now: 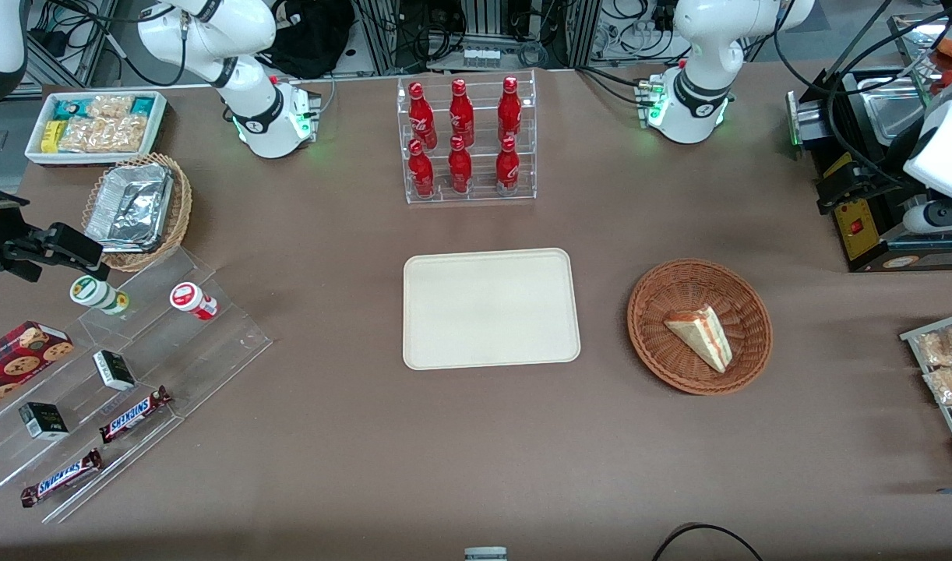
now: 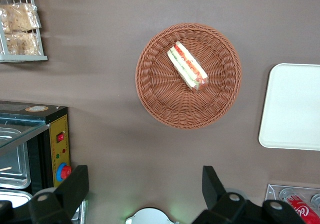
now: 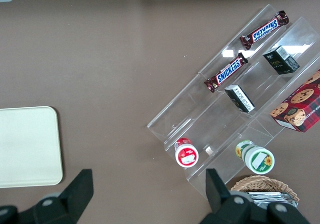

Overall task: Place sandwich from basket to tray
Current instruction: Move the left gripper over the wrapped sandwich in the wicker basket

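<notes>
While the brown table [image 1: 328,436] carries every item listed, positions below are given relative to the tray [image 1: 491,308], a flat cream-white rectangle with rounded corners lying near the table's middle with nothing on it.

Stepped clear display [image 1: 125,389]: toward the parked arm's end of the table from the tray; holds two Snickers bars [image 1: 135,414], small dark boxes [image 1: 114,369], two small jars [image 1: 194,301] and a red cookie box [image 1: 20,354].

Clear bottle rack [image 1: 468,140]: farther from the front camera than the tray; six red bottles [image 1: 460,165] standing upright in two rows.

Basket [image 1: 699,326]: round, reddish-brown wicker, beside the tray toward the working arm's end, apart from it with bare table between.

White bin of snack packets [image 1: 94,125]: farther from the camera than the tray, at the parked arm's end.

Tan wicker basket with a foil container [image 1: 133,209]: nearer the camera than that bin, same end.

Black appliance [image 1: 873,218]: past the basket from the tray, at the working arm's end.

Gripper [image 2: 145,189]: high above the table, over bare cloth apart from the basket, well off the tray; its two dark fingers [image 2: 212,184] stand wide apart, holding nothing.

Sandwich [image 1: 702,333]: triangular wedge, pale bread with orange-red and green filling, lying inside the basket, not on the tray.
</notes>
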Robot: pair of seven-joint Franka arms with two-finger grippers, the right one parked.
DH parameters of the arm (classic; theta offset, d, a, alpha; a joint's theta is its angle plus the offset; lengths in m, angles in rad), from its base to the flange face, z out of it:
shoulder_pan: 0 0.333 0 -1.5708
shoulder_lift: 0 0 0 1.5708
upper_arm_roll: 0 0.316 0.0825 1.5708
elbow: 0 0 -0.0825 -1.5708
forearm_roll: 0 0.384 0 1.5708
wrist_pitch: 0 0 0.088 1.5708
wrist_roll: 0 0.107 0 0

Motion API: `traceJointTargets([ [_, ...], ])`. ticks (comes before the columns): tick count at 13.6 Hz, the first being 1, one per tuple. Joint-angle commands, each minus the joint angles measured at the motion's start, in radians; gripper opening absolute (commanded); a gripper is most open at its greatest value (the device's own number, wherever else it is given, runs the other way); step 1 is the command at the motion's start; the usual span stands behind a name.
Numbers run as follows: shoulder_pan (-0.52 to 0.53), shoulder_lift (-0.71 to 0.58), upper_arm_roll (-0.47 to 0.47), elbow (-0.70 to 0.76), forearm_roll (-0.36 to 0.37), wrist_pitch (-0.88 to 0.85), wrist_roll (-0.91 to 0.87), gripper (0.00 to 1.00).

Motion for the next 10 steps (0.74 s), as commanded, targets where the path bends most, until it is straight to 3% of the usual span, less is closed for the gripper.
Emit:
traceJointTargets([
  [1,-0.005,0.002,0.003,0.019,-0.010,-0.016,0.014,1.00],
  [5,-0.008,0.022,-0.003,-0.023,-0.010,-0.005,0.003,1.00],
  [10,-0.008,0.026,-0.029,-0.218,-0.014,0.191,-0.001,1.00],
])
